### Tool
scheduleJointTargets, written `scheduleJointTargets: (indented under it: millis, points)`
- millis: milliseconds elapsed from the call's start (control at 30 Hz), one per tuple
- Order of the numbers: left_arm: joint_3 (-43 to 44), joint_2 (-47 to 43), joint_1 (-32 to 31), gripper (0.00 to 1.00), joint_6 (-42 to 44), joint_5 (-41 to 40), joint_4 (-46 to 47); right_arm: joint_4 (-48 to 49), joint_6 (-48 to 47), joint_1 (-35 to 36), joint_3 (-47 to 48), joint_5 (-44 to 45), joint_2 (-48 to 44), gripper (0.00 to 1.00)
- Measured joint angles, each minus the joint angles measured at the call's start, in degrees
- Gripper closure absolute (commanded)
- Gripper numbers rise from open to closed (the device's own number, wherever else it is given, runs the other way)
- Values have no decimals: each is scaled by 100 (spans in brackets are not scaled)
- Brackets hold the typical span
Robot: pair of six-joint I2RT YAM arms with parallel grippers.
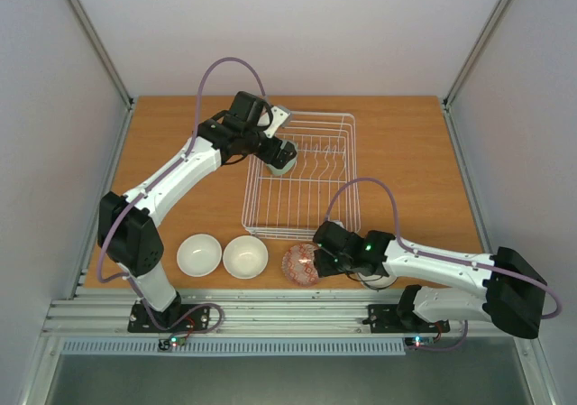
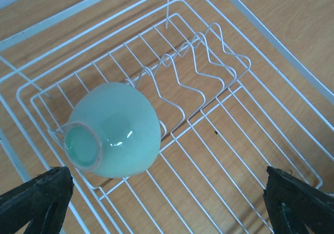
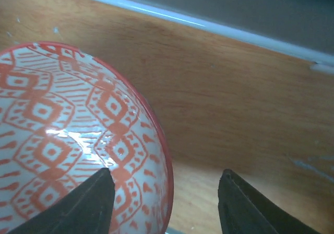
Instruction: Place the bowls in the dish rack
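The white wire dish rack [image 1: 343, 125] stands at the table's middle back. A pale green bowl [image 1: 280, 157] lies tipped on its side in the rack's left end, seen close in the left wrist view [image 2: 112, 132]. My left gripper [image 2: 164, 202] is open and empty just above it, clear of the bowl. A red-and-white patterned bowl [image 1: 300, 263] sits in front of the rack. My right gripper [image 3: 164, 200] is open, its jaws straddling that bowl's rim [image 3: 156, 135], one finger inside and one outside. Two white bowls [image 1: 199, 254] [image 1: 245, 256] sit on the table at the front left.
Another pale dish [image 1: 379, 280] lies partly hidden under the right arm. Metal frame rails [image 1: 108, 62] border the table's sides, and a slotted rail [image 1: 270, 315] runs along the near edge.
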Motion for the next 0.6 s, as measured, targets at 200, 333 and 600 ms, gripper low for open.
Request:
scheduleJointTargets:
  millis: [200,333,600]
  points:
    - [-37,0,2,1,-57,138,0,380,42,24,52,129,461,79]
    - [-44,0,0,1,-76,223,2,444,66,24,76,190,501,99]
    - [-44,0,2,1,-101,350,2,181,24,35,192,330,310,99]
